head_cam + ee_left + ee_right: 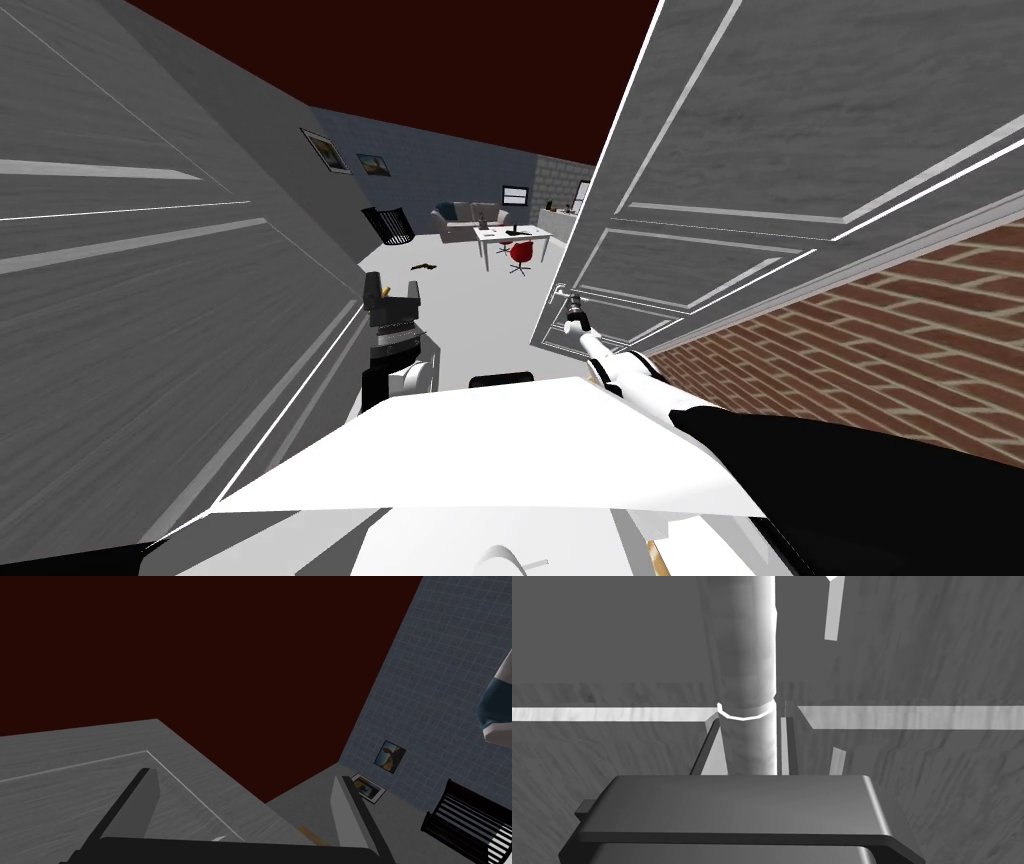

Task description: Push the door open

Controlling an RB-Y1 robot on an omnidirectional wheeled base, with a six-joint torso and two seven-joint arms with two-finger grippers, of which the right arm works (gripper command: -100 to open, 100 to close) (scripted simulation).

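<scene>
The grey panelled door [760,180] stands on my right, swung partly open toward the room beyond. My right arm reaches out to its free edge, where my right gripper [575,322] meets the pale handle [566,297]. In the right wrist view the gripper [749,743] is shut on that round handle bar [747,671], with the fingers [711,743] pressing its sides against the door panel [912,666]. My left gripper [392,293] is held up in front of my chest, open and holding nothing [247,808].
A second grey panelled door stands close along my left. A brick wall [880,340] lies to the right below the door. Through the gap are white floor [470,310], a black basket [390,225], a sofa [468,218], a white table [512,236] and a red chair [521,255].
</scene>
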